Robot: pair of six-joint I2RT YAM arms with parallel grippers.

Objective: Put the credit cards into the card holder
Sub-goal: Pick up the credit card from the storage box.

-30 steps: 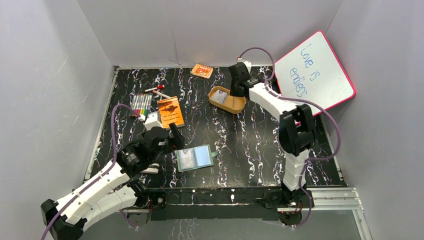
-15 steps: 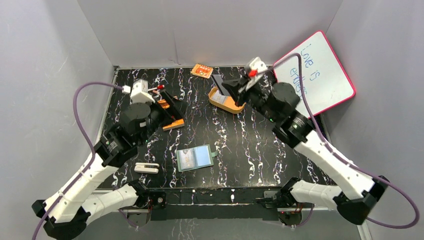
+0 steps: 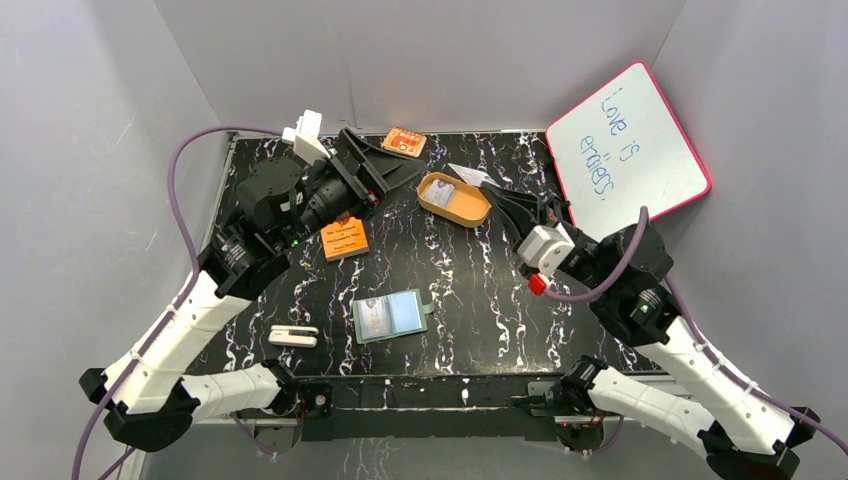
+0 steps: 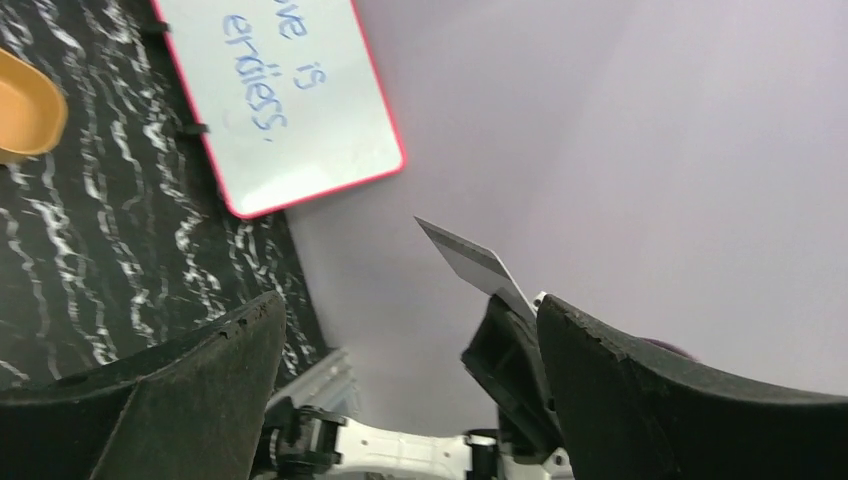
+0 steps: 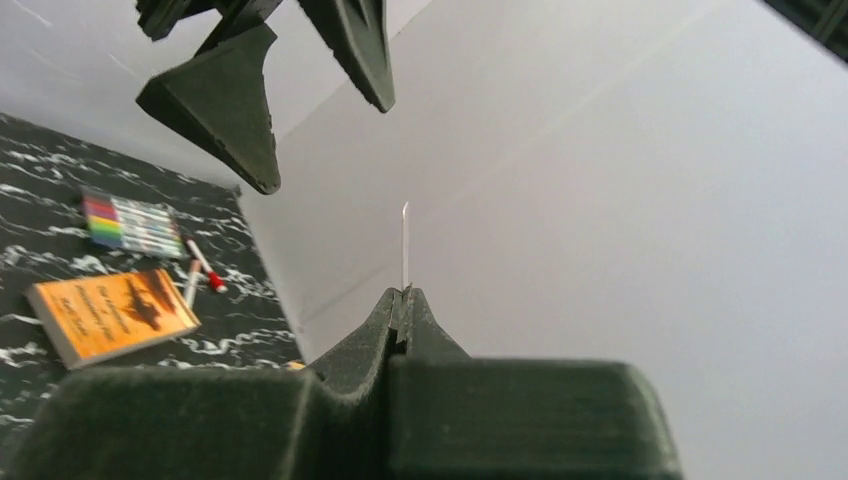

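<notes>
- Card holder point(image 3: 390, 316) is laid open, pockets up, near the table's front edge. Its long axis runs left to right, and bare tabletop is seen on all sides.
- The left gripper point(image 3: 390, 178) is held aloft, spread wide, with nothing gripped.
- One credit card point(image 3: 440, 195) lies in the tan tray point(image 3: 472, 213).
- A second card point(image 3: 466, 173) is pinched by one end in the closed right gripper point(image 3: 493, 188) above the tray. The holder lies well apart from it, nearward and leftward.
</notes>
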